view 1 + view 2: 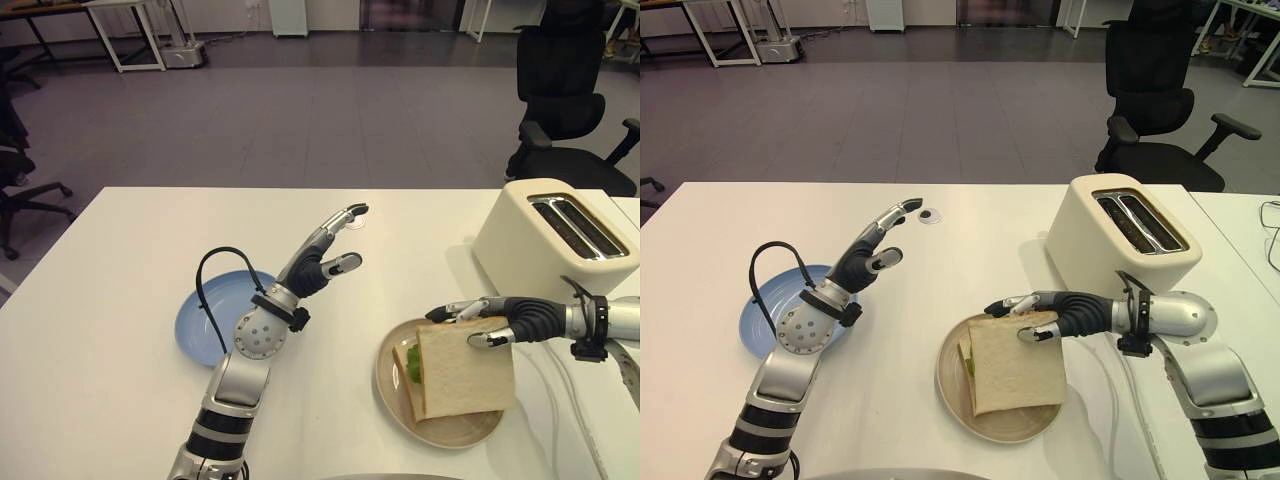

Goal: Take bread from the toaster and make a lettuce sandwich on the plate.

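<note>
While my right hand (pixel 1040 318) pinches the far edge of the top bread slice (pixel 1015 370), that slice is tilted up above the tan plate (pixel 952 395), with lettuce (pixel 966 367) peeking out on its left. Just behind my wrist stands the cream toaster (pixel 1080 240), slots up. My left hand (pixel 872 258) hangs over the white table (pixel 970 250), fingers stretched and holding nothing, just past a blue plate (pixel 760 345). Beyond the table there's a black office chair (pixel 1150 80) on the grey floor.
</note>
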Controlling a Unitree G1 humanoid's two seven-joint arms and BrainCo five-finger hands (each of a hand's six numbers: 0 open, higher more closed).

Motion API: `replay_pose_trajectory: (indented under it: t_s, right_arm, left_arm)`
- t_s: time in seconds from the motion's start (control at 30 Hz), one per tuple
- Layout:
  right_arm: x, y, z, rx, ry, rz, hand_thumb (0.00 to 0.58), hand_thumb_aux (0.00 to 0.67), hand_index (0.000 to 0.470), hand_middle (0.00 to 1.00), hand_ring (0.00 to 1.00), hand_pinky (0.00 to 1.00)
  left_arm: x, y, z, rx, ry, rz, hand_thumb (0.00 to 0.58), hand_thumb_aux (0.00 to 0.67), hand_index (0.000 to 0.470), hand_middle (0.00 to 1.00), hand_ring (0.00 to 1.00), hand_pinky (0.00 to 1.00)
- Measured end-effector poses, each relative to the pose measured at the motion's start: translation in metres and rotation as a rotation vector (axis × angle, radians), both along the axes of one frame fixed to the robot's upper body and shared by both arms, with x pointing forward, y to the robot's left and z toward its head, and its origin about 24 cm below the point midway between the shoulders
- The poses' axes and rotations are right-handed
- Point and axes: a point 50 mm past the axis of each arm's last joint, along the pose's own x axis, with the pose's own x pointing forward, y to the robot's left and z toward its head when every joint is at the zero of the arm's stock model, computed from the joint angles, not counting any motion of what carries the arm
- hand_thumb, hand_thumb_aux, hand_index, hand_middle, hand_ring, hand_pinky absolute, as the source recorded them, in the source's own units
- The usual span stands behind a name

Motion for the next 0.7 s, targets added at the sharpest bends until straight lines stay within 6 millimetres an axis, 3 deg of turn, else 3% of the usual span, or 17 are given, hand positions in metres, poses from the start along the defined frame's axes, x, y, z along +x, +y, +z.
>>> replay_pose_trajectory:
  t_s: [0.17, 0.2, 0.23, 0.37, 0.57, 0.7]
  right_arm:
    - [0.017, 0.004, -0.021, -0.043, -0.036, -0.034, 0.580, 0.670, 0.470, 0.00, 0.00, 0.00]
    - [0.020, 0.001, -0.024, -0.057, -0.043, -0.046, 0.501, 0.423, 0.297, 0.00, 0.00, 0.00]
    - [0.021, -0.003, -0.027, -0.065, -0.046, -0.056, 0.000, 0.000, 0.000, 0.00, 0.00, 0.00]
    - [0.026, -0.011, -0.037, -0.071, -0.058, -0.074, 0.000, 0.000, 0.000, 0.00, 0.00, 0.00]
    - [0.026, -0.007, -0.041, -0.057, -0.066, -0.045, 0.000, 0.000, 0.000, 0.00, 0.00, 0.00]
    - [0.030, -0.001, -0.030, 0.041, -0.129, -0.084, 0.000, 0.000, 0.000, 0.00, 0.00, 0.00]
  left_arm:
    - [-0.007, -0.002, -0.003, -0.006, 0.011, -0.009, 0.000, 0.000, 0.000, 0.00, 0.00, 0.00]
    - [-0.009, -0.004, -0.003, -0.007, 0.013, -0.017, 0.000, 0.000, 0.000, 0.00, 0.00, 0.00]
    - [-0.010, -0.006, -0.003, -0.010, 0.014, -0.024, 0.000, 0.000, 0.000, 0.00, 0.00, 0.00]
    - [-0.015, -0.010, -0.006, -0.010, 0.024, -0.044, 0.000, 0.000, 0.000, 0.00, 0.00, 0.00]
    - [-0.018, -0.011, -0.007, 0.001, 0.028, -0.056, 0.000, 0.000, 0.000, 0.00, 0.00, 0.00]
    - [-0.018, -0.010, -0.006, 0.007, 0.025, -0.058, 0.000, 0.000, 0.000, 0.00, 0.00, 0.00]
